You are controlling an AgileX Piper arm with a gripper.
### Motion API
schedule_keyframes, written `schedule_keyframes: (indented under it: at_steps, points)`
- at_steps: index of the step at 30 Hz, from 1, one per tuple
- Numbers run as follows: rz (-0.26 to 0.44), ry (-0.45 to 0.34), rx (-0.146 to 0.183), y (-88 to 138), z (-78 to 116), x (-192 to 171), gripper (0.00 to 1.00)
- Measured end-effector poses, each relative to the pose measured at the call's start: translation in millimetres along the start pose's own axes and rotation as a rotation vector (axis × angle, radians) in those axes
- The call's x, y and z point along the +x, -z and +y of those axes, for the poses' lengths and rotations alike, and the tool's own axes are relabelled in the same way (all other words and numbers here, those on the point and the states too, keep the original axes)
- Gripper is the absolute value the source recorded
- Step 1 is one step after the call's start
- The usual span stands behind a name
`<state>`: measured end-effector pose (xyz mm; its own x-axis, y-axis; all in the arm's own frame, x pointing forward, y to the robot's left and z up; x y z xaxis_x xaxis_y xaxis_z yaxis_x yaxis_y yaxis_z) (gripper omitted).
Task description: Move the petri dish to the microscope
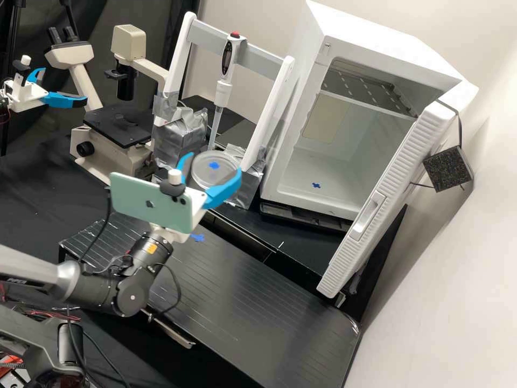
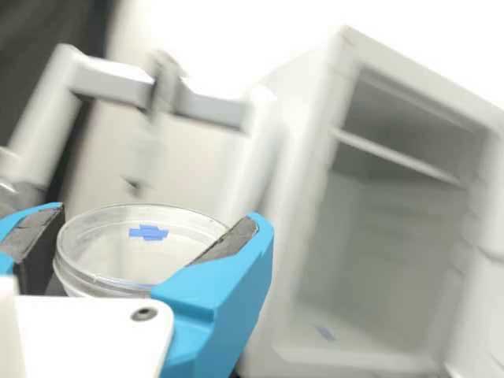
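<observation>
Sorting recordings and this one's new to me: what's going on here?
The arm has a dish in its tool, one finger on either side, up in the air near the hanging pipette. The dish is not yet on the microscope, which stands to the left in the high view. Off to the right, a white box stands with its door open.

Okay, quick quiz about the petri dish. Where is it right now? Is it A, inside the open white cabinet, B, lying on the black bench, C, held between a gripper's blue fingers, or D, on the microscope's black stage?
C: the petri dish sits between the two blue fingers of the gripper, held up off the bench.
</observation>
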<state>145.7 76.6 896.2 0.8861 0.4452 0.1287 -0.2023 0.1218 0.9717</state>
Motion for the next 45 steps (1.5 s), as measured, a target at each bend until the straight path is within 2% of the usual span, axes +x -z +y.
schedule_keyframes:
  at_steps: [3, 5, 9, 12, 19, 20, 24, 28, 32, 38, 39, 45]
  points:
    - [0.060, 0.015, 0.019, 12, -7.0, -2, 0.00]
    - [0.105, 0.042, 0.045, 19, -13.4, -3, 0.00]
    - [0.254, 0.125, 0.103, 39, -21.1, 8, 0.00]
    - [0.334, 0.187, 0.141, 48, -27.4, 16, 0.00]
    - [0.451, 0.310, 0.227, 63, -43.3, 35, 0.00]
    - [0.471, 0.341, 0.251, 66, -48.3, 40, 0.00]
    - [0.467, 0.431, 0.308, 79, -67.1, 62, 0.00]
    - [0.422, 0.455, 0.287, 88, -82.3, 85, 0.00]
    - [0.380, 0.440, 0.270, 102, -94.3, 113, 0.00]
    - [0.321, 0.440, 0.214, 124, -122.4, 152, 0.00]
    - [0.314, 0.452, 0.197, 127, -129.0, 156, 0.00]
    - [0.268, 0.507, 0.146, 144, -162.9, 178, 0.00]
